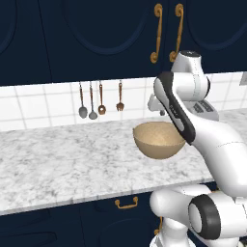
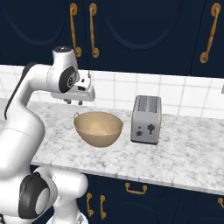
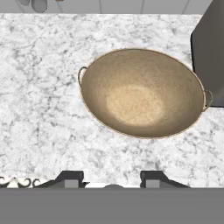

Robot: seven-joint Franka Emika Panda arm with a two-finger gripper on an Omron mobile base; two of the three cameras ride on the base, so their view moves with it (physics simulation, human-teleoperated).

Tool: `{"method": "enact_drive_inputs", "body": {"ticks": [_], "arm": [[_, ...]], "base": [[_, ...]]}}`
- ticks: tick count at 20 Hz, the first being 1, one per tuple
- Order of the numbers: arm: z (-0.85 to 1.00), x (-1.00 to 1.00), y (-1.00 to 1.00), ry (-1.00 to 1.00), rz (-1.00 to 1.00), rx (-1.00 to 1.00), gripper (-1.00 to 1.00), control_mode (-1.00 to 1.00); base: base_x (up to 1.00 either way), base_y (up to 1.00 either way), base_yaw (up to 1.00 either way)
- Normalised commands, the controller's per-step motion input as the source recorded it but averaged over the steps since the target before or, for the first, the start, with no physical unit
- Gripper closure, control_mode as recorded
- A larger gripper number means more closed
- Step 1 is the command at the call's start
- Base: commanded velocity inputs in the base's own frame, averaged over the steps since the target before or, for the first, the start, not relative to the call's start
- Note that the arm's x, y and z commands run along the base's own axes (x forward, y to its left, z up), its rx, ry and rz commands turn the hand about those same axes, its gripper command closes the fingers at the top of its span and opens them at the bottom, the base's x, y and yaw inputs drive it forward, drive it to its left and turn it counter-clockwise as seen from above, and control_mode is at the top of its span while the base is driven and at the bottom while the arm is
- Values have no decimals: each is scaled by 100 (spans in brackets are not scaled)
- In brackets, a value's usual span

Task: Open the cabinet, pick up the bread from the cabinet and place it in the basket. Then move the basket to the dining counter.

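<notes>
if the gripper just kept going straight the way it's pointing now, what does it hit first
Most likely the marble counter just short of the basket. The gripper points down with nothing between its fingertips, and the basket's near rim lies slightly ahead; depth is hard to judge, so it might clip that rim.

White-grey veined marble counter (image 1: pixel 58 159) runs across, white square-tile backsplash (image 1: pixel 38 103) behind it. Metal spoons (image 1: pixel 83 112), a wooden spoon (image 1: pixel 102 109) and a wooden fork (image 1: pixel 120 105) hang on the backsplash. Silver two-slot toaster (image 2: pixel 146 119) stands on the counter. Navy drawers below with brass pulls (image 2: pixel 135 189). Even, flat light.
</notes>
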Motion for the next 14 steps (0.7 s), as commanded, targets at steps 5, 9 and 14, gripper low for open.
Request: {"method": "enact_drive_inputs", "body": {"ticks": [5, 9, 14], "arm": [[11, -1, 10, -3, 2, -6, -100, -100], [89, 0, 5, -33, 0, -3, -100, -100], [100, 7, 4, -38, 0, 10, -100, -100]], "base": [[0, 0, 0], [0, 0, 0], [0, 0, 0]]}}
